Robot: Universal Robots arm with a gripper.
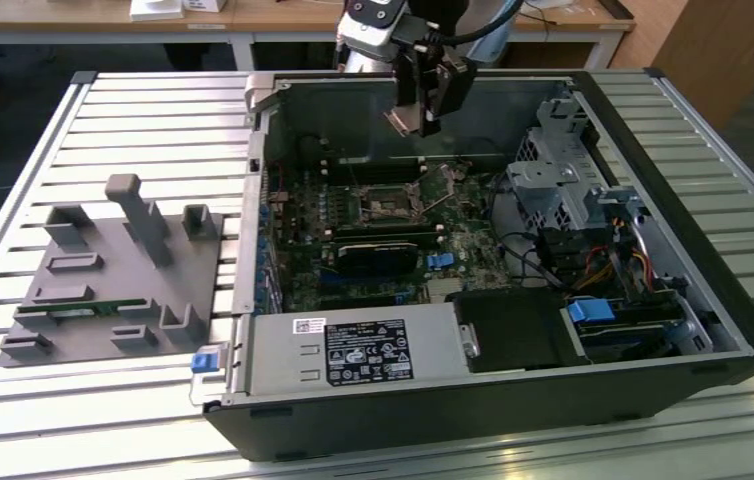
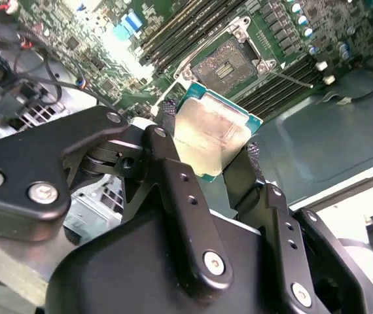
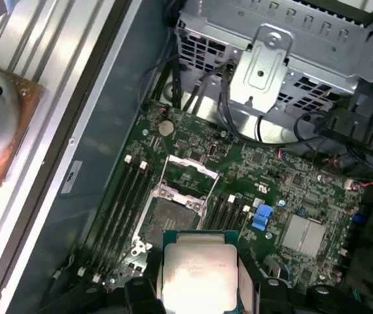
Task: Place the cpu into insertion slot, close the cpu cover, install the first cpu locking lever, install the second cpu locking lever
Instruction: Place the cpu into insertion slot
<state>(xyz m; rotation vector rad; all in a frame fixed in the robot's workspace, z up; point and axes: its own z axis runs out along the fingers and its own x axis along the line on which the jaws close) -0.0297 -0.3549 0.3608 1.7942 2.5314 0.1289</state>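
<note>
Exterior view: open computer case (image 1: 484, 412) on slatted metal table (image 1: 150, 125) | wooden desk (image 1: 290, 15) behind | jaws clamped on cpu (image 2: 213, 134)

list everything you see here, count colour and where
computer case: one, black, open, on the table
table: one, silver, slatted
motherboard: one, green, inside the case
insertion slot: one, dark pin field, empty, on the motherboard
cpu cover: one, silver, raised open at the slot
memory slots: several, black, either side of the slot
drive cage: one, silver, inside the case
power supply: one, grey, inside the case
fixture block: one, grey, at the exterior view's left
cpu: one, silver top, held over the open case
gripper: one, black, shut on the cpu
</note>
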